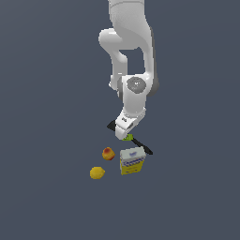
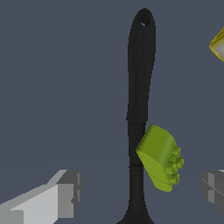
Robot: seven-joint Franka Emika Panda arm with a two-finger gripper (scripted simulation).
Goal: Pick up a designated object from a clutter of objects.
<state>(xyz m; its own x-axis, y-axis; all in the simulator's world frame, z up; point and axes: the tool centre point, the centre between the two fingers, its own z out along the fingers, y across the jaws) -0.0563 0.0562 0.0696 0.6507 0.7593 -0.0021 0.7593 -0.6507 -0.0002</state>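
Both fingers of the wide-open gripper (image 2: 139, 192) flank the spatula (image 2: 140, 87), untouching.

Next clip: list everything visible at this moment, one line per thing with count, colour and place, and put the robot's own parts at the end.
spatula: 1, black, lying flat directly under the gripper, handle between the two fingers
toy brick: 1, lime green, beside the spatula's handle about midway along it
small fruit: 1, red and yellow, on the exterior view's left of the box
lemon: 1, yellow, nearest the camera in the exterior view, left of the box
box: 1, yellow and white with blue print, upright, close beside the spatula
floor: 1, dark grey-blue, under everything
arm: 1, white, reaching down from the top of the exterior view
gripper: 1, white with grey fingers, open, straddling the handle
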